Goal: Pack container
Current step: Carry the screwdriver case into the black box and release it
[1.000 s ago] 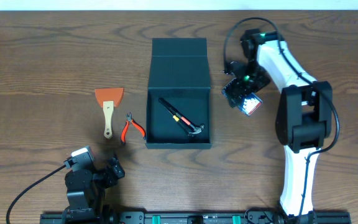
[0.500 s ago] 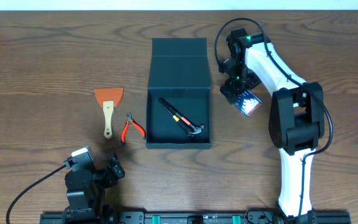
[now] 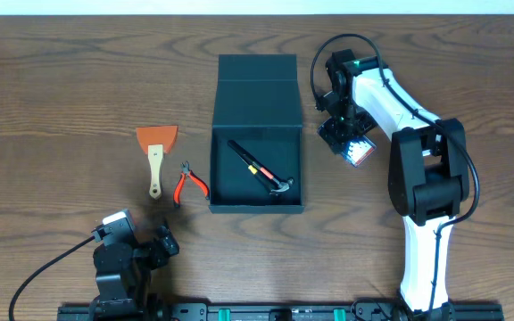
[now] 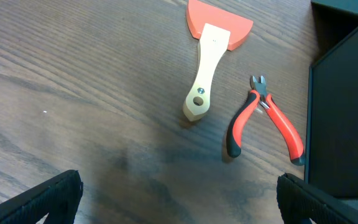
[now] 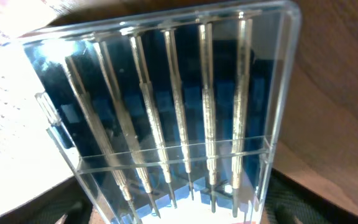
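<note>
The container (image 3: 257, 71) is a matte black box in the middle of the table, lid flap open toward the back, with a hammer (image 3: 261, 174) lying inside; its wall also shows in the left wrist view (image 4: 347, 112). My right gripper (image 3: 340, 132) is just right of the box. Its fingers (image 5: 179, 214) sit against both sides of a clear-fronted dark-blue packet of small screwdrivers (image 3: 360, 152), which fills the right wrist view (image 5: 173, 106). My left gripper (image 3: 163, 242) is open and empty (image 4: 179, 199) near the front left edge.
An orange scraper with a wooden handle (image 3: 156, 147) and red-handled pliers (image 3: 188, 183) lie left of the box. Both also show in the left wrist view, the scraper (image 4: 207, 62) and the pliers (image 4: 269, 118).
My right gripper has moved only slightly, and the screwdriver packet is still in the same place. The left arm has not moved.
</note>
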`<state>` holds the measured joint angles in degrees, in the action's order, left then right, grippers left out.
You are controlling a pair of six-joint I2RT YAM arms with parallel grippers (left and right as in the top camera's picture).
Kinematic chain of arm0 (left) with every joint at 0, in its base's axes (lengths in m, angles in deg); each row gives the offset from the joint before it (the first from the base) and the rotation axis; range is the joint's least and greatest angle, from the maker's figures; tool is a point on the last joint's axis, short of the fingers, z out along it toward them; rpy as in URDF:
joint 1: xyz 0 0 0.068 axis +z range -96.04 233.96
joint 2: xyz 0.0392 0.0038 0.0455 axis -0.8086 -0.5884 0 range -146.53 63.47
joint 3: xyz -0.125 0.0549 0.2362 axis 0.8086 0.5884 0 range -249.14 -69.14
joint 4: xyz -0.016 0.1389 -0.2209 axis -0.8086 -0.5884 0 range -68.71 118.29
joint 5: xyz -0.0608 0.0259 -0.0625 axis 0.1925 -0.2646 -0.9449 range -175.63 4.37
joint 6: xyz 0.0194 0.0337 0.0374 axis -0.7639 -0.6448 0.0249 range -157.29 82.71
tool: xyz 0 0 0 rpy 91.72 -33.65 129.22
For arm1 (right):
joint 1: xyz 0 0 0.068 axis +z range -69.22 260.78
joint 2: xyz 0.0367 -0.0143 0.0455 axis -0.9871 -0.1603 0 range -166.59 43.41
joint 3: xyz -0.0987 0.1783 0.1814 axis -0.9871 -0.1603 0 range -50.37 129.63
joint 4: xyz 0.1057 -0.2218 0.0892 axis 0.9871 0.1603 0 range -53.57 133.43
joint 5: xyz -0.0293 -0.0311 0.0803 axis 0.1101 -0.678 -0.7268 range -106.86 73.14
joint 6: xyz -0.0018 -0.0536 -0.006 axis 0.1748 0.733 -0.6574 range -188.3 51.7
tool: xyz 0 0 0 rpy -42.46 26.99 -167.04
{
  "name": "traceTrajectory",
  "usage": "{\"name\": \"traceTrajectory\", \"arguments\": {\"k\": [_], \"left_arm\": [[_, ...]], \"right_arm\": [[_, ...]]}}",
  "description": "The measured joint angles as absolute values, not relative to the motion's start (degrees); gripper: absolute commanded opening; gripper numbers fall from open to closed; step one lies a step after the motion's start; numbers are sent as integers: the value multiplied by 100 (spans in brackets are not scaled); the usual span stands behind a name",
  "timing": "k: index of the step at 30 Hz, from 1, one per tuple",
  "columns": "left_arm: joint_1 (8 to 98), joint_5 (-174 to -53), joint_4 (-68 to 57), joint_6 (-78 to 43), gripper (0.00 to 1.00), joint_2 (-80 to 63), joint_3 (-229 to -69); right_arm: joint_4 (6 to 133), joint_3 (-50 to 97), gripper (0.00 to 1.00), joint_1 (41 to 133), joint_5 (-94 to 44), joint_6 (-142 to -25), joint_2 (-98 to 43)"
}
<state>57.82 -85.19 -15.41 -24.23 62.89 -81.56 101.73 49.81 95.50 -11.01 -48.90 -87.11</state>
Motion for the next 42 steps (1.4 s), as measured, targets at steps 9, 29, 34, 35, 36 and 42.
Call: {"name": "traceTrajectory", "arguments": {"k": [9, 29, 34, 35, 36, 42], "left_arm": [[5782, -8519, -1541, -2423, 99, 6289, -8159], [5782, -8519, -1541, -2423, 98, 6289, -8156], [5782, -8519, -1541, -2423, 98, 6289, -8156], [5782, -8519, -1541, -2423, 98, 6289, -8156], [5782, -8519, -1541, -2423, 99, 6289, -8159], [5782, -8519, -1541, -2423, 99, 6289, -8156]], "right_arm": [[10151, 4962, 63, 9554, -1103, -4967, -8693], [10033, 5032, 54, 9648, -1232, -5078, -7590], [10024, 5093, 50, 9891, -1359, -5078, -6901], [10022, 5095, 49, 9978, -1401, -5078, -6807], [10017, 5095, 48, 10081, -1451, -5078, -6720], [9937, 5102, 50, 10903, -1711, -5076, -6527]]}}
